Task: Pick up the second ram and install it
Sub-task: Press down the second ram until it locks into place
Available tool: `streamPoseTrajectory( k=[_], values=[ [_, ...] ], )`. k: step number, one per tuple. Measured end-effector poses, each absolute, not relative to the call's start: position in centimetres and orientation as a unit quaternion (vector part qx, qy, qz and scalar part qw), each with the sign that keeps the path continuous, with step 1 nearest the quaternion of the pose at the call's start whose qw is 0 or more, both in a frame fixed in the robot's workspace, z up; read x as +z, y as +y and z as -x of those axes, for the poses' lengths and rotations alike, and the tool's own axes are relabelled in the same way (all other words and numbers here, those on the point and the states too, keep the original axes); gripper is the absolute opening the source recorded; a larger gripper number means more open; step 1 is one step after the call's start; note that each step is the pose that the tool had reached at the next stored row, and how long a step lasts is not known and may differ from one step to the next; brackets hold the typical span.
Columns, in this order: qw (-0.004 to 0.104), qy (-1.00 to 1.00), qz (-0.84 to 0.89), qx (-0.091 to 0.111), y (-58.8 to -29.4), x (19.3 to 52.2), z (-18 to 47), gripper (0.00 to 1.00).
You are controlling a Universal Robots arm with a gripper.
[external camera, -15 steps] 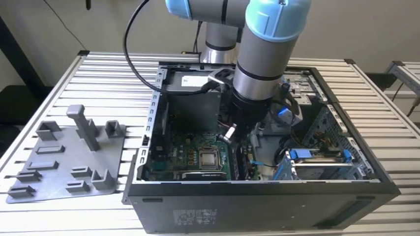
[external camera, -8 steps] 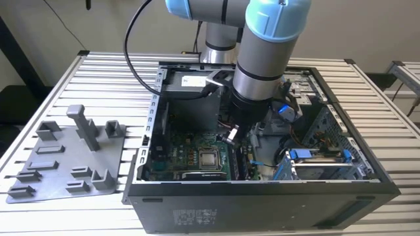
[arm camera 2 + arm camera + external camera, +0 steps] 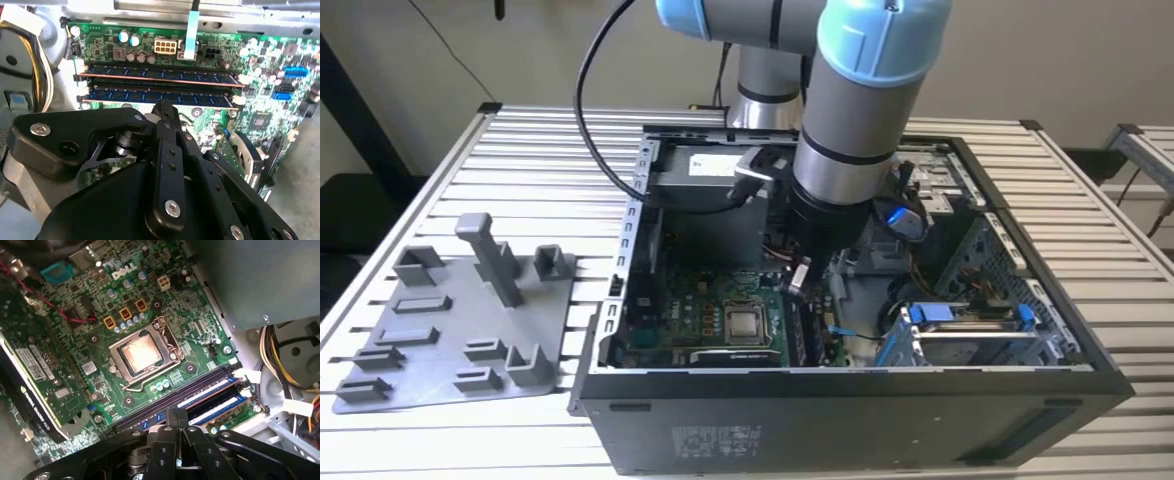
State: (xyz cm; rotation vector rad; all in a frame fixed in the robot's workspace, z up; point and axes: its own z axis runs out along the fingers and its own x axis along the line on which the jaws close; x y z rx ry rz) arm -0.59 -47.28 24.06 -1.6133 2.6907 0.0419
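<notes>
In the exterior view, the arm (image 3: 854, 120) reaches down into an open computer case (image 3: 854, 400) that lies on a slatted worktop (image 3: 520, 150). The gripper (image 3: 798, 272) sits low inside the case, above the green motherboard (image 3: 707, 320), near the processor socket (image 3: 747, 322). A grey power-supply box (image 3: 707, 175) lies at the far end of the case. On the exterior view's left, well apart from the case, a grey tray (image 3: 447, 335) with upright pegs rests on the worktop. The state of the fingers cannot be told here.

In the second wrist view, the black gripper (image 3: 164, 111) has its fingers (image 3: 161, 107) pressed together into a narrow tip, just above the nearer of two long memory strips. The second ram (image 3: 160, 96) stands on edge in its slot on the motherboard (image 3: 260, 90), parallel to and just beside the other strip (image 3: 160, 76). Whether the fingertips touch the second ram cannot be told. Yellow and white cables (image 3: 37, 65) run along the case wall.

In the first wrist view, the fingers (image 3: 176, 419) again appear closed together, their tip meeting the edge of the second ram (image 3: 210, 407), which lies seated alongside the other strip (image 3: 200, 390). The processor socket (image 3: 142, 351) sits near the slots, and a graphics card (image 3: 37, 380) stands beyond it.
</notes>
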Motion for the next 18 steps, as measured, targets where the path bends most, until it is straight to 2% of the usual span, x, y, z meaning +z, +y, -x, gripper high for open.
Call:
streamPoseTrajectory(
  k=[18],
  values=[
    [0.008,0.764,0.645,0.01,-47.28,23.6,0.59,0.11]
  ],
)
